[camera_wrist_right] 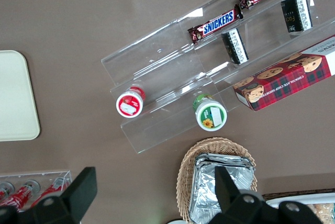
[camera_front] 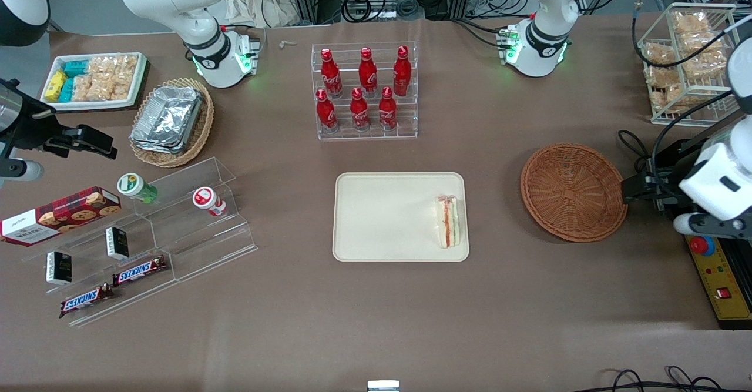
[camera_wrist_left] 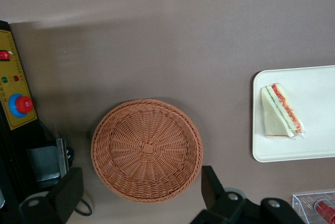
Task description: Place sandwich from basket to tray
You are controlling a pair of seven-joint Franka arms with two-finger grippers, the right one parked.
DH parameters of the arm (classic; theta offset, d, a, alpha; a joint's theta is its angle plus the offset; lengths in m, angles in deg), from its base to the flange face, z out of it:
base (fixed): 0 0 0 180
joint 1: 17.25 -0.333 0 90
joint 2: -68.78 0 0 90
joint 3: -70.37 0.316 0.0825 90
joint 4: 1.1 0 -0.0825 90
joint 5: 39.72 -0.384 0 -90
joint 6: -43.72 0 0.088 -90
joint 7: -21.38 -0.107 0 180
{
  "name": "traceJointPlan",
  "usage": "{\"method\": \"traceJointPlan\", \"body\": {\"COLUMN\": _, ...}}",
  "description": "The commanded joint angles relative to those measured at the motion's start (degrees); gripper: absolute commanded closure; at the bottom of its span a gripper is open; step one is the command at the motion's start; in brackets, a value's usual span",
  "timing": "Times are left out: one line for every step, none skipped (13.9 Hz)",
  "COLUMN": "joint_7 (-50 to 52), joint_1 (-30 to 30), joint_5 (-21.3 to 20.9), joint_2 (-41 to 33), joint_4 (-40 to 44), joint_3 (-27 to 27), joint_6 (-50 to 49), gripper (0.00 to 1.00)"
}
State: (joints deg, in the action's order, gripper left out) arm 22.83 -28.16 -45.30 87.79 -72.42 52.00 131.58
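The sandwich lies flat on the cream tray, near the tray edge that faces the basket. Its red and green filling shows along one side, and the tray's corner is also in the left wrist view. The round reddish-brown wicker basket has nothing in it. My left gripper hovers beside the basket, at the working arm's end of the table. It is open, its fingers spread wide and holding nothing.
A clear rack of red bottles stands farther from the front camera than the tray. A yellow control box and a wire rack of snacks sit at the working arm's end. Acrylic shelves, a foil-tray basket and a snack tray lie toward the parked arm.
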Motion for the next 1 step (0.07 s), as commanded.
{"method": "traceJointPlan", "body": {"joint_7": 1.0, "joint_1": -0.1, "joint_5": -0.6, "joint_2": 0.2, "joint_4": 1.2, "joint_3": -0.3, "joint_6": -1.2, "gripper": 0.0}}
